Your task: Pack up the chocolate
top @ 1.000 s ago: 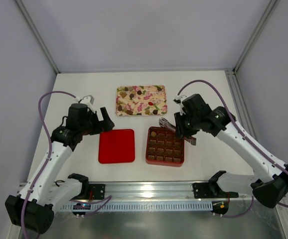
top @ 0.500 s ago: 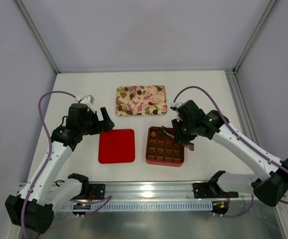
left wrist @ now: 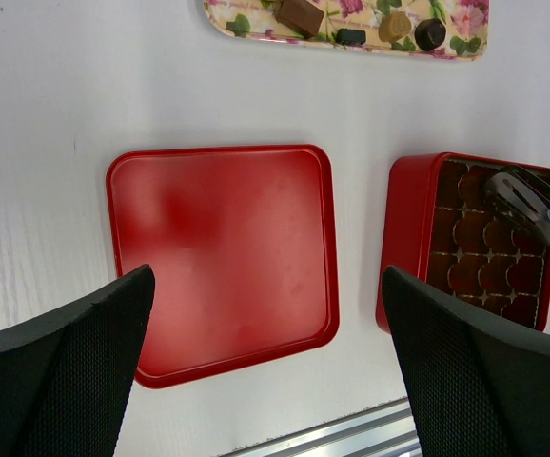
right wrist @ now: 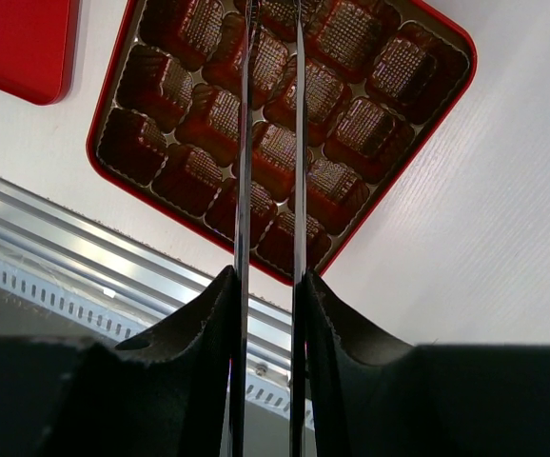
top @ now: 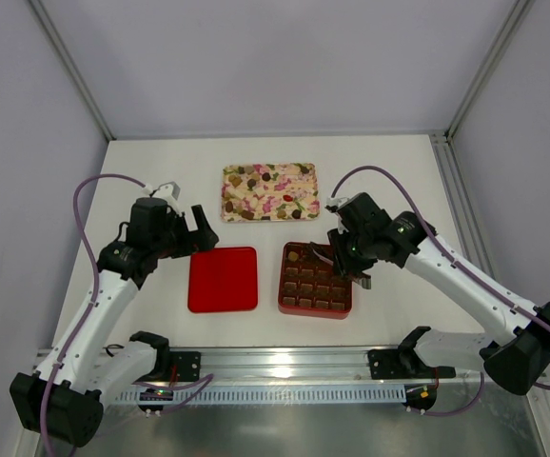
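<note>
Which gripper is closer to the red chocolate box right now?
Right. The right gripper holds tongs over the far right of the red box; the left gripper hovers open beyond the red lid, left of the box.

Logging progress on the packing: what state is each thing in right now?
Red square box with brown gridded insert: open, one tan chocolate in its far-left corner cell, other visible cells empty.
Flat red lid: off, lying beside the box.
Pink-green floral tray: holding loose chocolates.
Metal tongs: gripped, tips over the box.
Left hand: open, above the lid.
Right hand: shut on the tongs.
</note>
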`<state>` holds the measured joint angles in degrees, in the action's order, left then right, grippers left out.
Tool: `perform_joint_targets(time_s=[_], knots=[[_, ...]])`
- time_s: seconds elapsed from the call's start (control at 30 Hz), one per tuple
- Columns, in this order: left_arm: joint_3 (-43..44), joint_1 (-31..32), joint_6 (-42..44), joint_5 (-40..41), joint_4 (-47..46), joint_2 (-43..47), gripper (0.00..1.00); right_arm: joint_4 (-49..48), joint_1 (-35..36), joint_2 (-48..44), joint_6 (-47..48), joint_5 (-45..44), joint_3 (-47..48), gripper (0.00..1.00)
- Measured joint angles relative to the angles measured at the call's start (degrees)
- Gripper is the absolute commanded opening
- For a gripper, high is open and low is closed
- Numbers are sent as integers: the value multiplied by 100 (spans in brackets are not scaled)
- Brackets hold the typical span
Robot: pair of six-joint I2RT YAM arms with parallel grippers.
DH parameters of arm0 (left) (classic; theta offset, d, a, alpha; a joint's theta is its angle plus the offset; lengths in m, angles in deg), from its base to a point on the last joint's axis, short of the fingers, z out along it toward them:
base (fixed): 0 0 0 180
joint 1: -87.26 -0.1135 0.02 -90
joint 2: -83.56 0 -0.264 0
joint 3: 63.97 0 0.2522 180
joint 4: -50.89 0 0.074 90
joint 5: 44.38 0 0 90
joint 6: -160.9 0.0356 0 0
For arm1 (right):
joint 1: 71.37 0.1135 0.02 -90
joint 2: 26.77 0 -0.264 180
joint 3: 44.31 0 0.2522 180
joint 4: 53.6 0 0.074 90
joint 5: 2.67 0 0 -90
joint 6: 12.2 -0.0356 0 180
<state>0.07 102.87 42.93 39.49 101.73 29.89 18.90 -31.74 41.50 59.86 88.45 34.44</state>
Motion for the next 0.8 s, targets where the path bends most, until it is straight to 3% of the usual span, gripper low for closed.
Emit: perform_joint_targets(time_s=[0.53, 0.8], knots=[[0, 0, 0, 0, 0, 0, 100, 55, 0, 0, 11, 4, 72, 41], [0, 0, 0, 4, 0, -4, 100, 192, -13, 841, 247, -2, 1626, 41]])
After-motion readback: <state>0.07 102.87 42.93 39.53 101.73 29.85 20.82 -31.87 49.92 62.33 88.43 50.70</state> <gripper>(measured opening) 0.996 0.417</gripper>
